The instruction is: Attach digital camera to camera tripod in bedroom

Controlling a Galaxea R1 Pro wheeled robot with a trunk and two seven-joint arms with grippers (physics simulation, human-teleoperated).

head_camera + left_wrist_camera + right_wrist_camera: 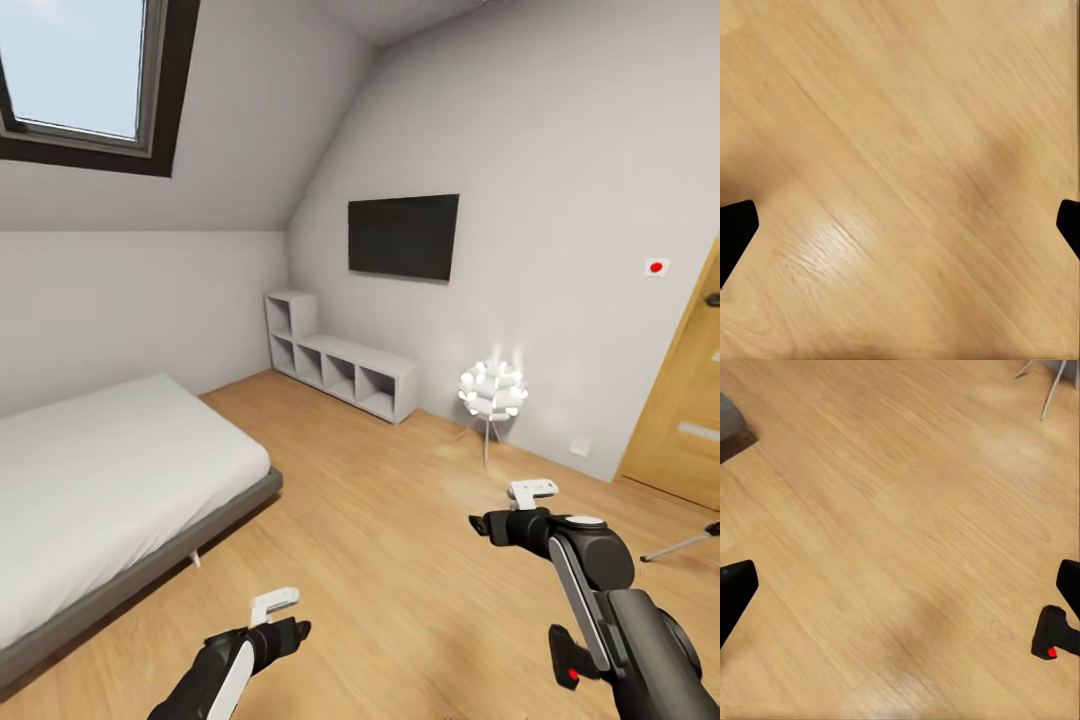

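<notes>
Wooden flooring (400, 520), pale and honey-coloured, fills the middle of a bedroom with grey walls and a skylight (75, 70) in the sloped ceiling at far left. A low grey bed (100, 480) lies at left. Against the far wall stand a white cubby shelf (345, 365), a dark wall screen (403, 236) above it, and a small glowing white lamp (492, 390) on thin legs. A wooden door (680, 400) stands at right.

Both robot arms reach forward over bare floor. The left gripper (275, 600) is near and low at left; in its wrist view the two dark fingertips (735, 232) sit at opposite edges, spread wide, with nothing between them. The right gripper (532, 490) is further out at right, and its wrist view shows its fingertips (736, 596) likewise spread apart and empty.

The digital camera (572, 660), a small black body with a red dot, lies on the floor at near right, close beside the right arm. A silver leg with a black foot at the right edge is probably the camera tripod (685, 543); its head is out of sight.

To do this step well, the robot should likely turn right to bring camera and tripod fully into sight, then lower the right gripper squarely over the camera body, not its lens barrel.
</notes>
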